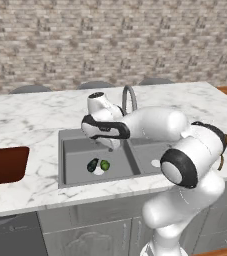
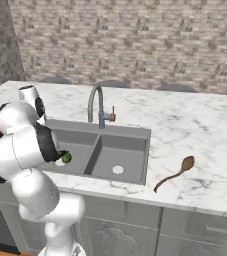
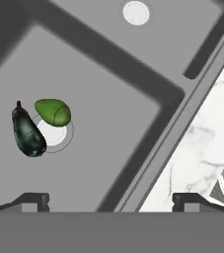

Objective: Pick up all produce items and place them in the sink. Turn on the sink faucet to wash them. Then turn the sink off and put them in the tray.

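While both produce items lie in the left basin of the sink (image 1: 75,150), the hand (image 3: 108,200) hangs over that basin with its fingers spread wide and nothing between them. In the hand view the dark oblong vegetable (image 3: 27,132) lies at about 9 o'clock, just beside the pale drain (image 3: 54,133). The green round one (image 3: 54,111) sits at the drain's 12 o'clock edge, close against the dark one's upper end; whether they touch I cannot tell. The left base view agrees: dark item (image 1: 92,165) and green item (image 1: 105,164) side by side on the basin floor, at 6 o'clock below the robot's wrist.

Judged step: placing seems done, so washing comes next. The faucet (image 2: 96,102) stands behind the divider between the basins, its small side lever (image 2: 112,116) at 3 o'clock of the stem. No water is visible. The next move would call for lifting the hand clear of the basin and bringing it back toward the lever, approaching from the side without knocking the spout.

The tray (image 1: 5,164) waits on the worktop (image 1: 30,115) at 9 o'clock of the sink, well apart. A wooden spoon (image 2: 175,173) lies on the worktop at 3 o'clock of the sink, no part of this job.
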Robot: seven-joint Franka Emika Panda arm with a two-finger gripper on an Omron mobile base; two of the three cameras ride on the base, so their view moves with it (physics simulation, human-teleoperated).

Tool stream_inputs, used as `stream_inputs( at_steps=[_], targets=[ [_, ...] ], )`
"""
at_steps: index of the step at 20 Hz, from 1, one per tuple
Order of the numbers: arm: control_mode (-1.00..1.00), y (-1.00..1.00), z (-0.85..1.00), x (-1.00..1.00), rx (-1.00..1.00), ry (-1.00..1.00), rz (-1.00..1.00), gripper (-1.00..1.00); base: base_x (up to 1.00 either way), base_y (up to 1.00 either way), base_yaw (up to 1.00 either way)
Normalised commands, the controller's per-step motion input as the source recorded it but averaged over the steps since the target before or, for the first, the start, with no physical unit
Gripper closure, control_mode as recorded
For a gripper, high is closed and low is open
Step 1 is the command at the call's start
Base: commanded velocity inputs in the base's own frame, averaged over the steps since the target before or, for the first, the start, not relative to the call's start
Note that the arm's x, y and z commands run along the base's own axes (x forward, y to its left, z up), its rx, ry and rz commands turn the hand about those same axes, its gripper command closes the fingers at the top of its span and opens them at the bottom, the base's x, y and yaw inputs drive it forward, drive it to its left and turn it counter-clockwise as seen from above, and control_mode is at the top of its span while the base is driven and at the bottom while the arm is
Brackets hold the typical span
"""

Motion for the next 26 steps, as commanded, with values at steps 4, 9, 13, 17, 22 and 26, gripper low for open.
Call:
stream_inputs(
  at_steps=[4,9,13,17,22,26],
  targets=[
    [-1.00,-0.54,0.74,-0.81,0.01,-0.27,0.06,-1.00,0.00,0.00,0.00],
    [-1.00,-0.67,0.59,-0.68,0.03,-0.18,0.07,-1.00,0.00,0.00,0.00],
    [-1.00,-0.79,0.48,-0.58,0.07,-0.12,0.08,-1.00,0.00,0.00,0.00],
    [-1.00,-0.78,0.42,-0.57,0.10,-0.08,0.10,-1.00,0.00,0.00,0.00],
    [-1.00,-0.78,0.29,-0.50,0.12,-0.04,0.09,-1.00,0.00,0.00,0.00],
    [-1.00,-0.80,0.03,-0.24,0.19,-0.02,0.05,-1.00,0.00,0.00,0.00]
  ],
)
